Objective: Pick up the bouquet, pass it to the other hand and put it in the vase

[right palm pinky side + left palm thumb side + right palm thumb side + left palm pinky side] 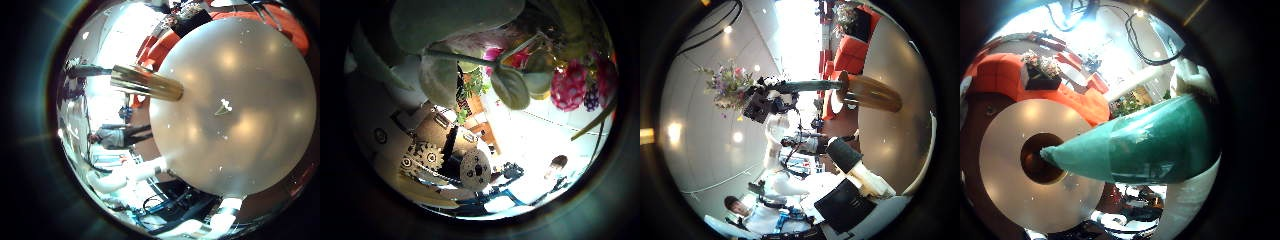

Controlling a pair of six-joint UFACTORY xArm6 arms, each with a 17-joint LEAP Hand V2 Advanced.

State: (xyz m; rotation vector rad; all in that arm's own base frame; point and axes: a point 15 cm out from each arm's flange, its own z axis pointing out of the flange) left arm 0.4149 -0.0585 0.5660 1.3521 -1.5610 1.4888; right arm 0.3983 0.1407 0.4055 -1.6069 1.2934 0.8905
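Note:
In the right thumb side palm view my left hand is shut on the bouquet. It holds the bouquet over the vase, with the wrapped stem end pointing at the vase mouth. In the left little finger side palm view the cone-shaped wrap fills the middle, its tip at the dark vase mouth. The left thumb side palm view shows leaves and flowers close up and my right hand farther off. The vase also shows in the right little finger side palm view. My right hand's fingers are straight and hold nothing.
The vase stands in the middle of a round table, which also shows in the right little finger side palm view. A sofa with cushions stands beyond the table.

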